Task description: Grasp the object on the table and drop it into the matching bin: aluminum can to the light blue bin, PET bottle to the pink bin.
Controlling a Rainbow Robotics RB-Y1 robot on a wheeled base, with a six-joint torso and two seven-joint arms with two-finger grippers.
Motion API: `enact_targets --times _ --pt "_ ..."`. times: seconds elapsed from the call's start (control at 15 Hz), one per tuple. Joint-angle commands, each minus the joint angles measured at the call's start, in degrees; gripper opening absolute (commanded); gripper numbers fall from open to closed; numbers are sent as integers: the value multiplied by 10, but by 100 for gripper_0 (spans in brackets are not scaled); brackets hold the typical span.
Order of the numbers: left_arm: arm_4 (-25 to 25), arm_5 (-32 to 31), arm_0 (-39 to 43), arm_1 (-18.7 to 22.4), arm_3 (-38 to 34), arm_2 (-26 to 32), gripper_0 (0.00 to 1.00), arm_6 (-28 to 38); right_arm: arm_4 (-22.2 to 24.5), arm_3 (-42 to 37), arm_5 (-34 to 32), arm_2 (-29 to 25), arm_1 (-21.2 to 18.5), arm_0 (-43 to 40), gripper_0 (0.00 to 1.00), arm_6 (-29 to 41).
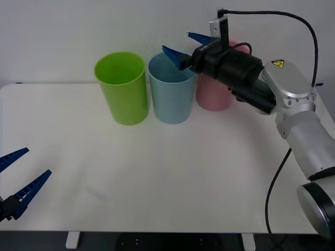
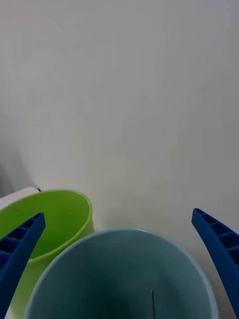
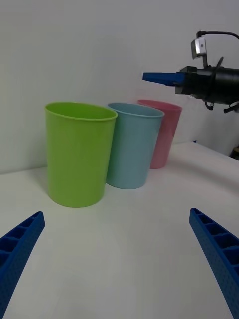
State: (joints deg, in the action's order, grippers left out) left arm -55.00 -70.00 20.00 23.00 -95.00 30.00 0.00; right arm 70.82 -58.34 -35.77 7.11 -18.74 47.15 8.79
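My right gripper (image 1: 176,42) hangs open just above the rim of the light blue bin (image 1: 170,99), with nothing between its fingers. In the right wrist view the gripper (image 2: 117,214) straddles the mouth of the light blue bin (image 2: 119,274), whose bottom is hidden. The pink bin (image 1: 212,99) stands right of it, partly behind my right arm. The aluminum can and the PET bottle are out of view. My left gripper (image 1: 37,161) waits open and empty over the table's (image 1: 167,172) front left edge.
A lime green bin (image 1: 123,94) stands left of the light blue one, almost touching it. The three bins form a row near the table's far edge, close to a white wall. A black cable loops over my right arm.
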Motion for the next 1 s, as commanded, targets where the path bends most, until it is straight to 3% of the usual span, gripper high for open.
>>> enact_targets --times 0.07,0.4,1.0 --pt "0 0 0 0 0 0 100 0 -6 -62 -12 1 -24 -46 100 4" --pt "0 0 0 0 0 0 100 0 -39 -142 -67 1 -80 -130 100 0" --pt "0 0 0 0 0 0 100 0 -81 -296 -105 -24 -163 -303 100 -26"
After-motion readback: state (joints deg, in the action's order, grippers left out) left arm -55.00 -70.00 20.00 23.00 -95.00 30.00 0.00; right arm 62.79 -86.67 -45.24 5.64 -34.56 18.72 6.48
